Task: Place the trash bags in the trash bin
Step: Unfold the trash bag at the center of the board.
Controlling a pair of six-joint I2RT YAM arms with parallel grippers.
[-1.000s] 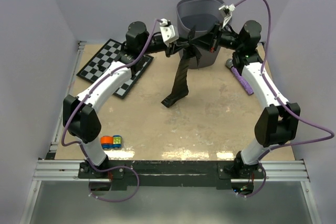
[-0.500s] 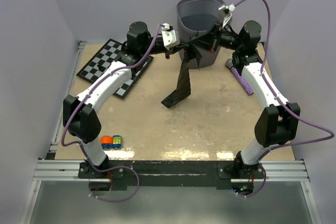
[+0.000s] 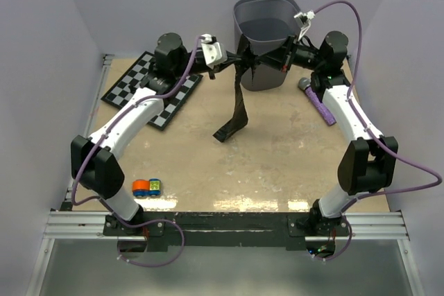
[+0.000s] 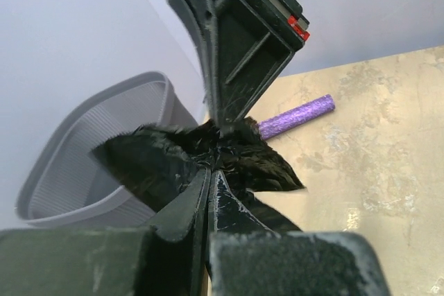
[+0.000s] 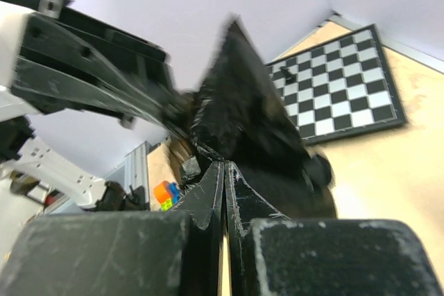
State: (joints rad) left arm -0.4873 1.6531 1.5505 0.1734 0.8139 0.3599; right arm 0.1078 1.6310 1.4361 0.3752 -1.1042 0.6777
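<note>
Your left claw [image 3: 231, 64] and right claw [image 3: 258, 61] stay pinched on the trash bag [image 3: 240, 102]. They've only drifted sideways before the trash bin [image 3: 272, 80] just beyond them. The bag's tail below still touches the table [image 3: 291, 150], so lift higher.

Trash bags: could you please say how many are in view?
1: a black plastic bag, held by left pincer and right pincer before the grey mesh bin, tail on table. More may hide inside.

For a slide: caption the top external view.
Left gripper and right gripper hold a trash bag by the trash bin.
</note>
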